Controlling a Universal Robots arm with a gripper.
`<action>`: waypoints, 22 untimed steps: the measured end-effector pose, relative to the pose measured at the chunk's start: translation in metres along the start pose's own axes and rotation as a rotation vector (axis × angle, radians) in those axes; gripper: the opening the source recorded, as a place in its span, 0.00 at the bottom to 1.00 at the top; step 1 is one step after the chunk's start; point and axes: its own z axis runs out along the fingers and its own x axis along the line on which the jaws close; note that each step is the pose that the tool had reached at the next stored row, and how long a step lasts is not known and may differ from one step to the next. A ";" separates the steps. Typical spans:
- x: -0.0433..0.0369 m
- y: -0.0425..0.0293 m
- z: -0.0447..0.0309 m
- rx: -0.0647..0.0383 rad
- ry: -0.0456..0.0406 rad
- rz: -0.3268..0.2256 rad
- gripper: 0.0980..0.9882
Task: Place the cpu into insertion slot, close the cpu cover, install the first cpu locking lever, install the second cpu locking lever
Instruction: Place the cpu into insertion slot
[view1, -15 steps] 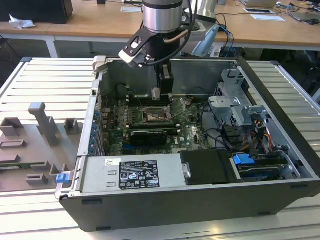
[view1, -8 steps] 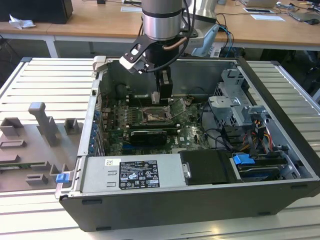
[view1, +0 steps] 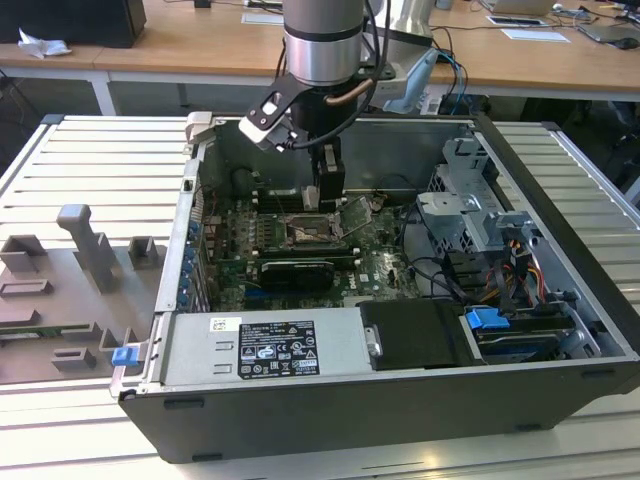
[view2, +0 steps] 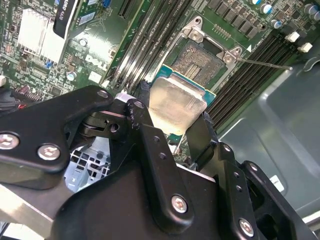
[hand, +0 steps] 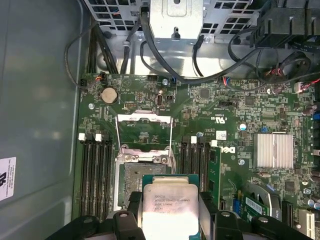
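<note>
A ribbed table (view1: 90, 160) bears an open computer case (view1: 330, 430) and grey fixtures (view1: 85, 250).

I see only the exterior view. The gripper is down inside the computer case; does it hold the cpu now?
Observer: Yes. In the second wrist view the gripper is shut on the cpu, gripping two opposite edges.
Operator: Is it seated in the socket?
Observer: No. The insertion slot shows its bare pin field; the cpu is not in it.
Operator: And the cover?
Observer: In the first wrist view the cpu cover is swung open.
</note>
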 end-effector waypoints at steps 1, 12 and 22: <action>0.0000 0.0000 0.0002 0.000 -0.0001 0.000 0.49; -0.0001 -0.0002 0.0021 0.000 -0.0001 0.000 0.49; 0.0002 -0.0018 0.0126 0.000 -0.0002 0.001 0.49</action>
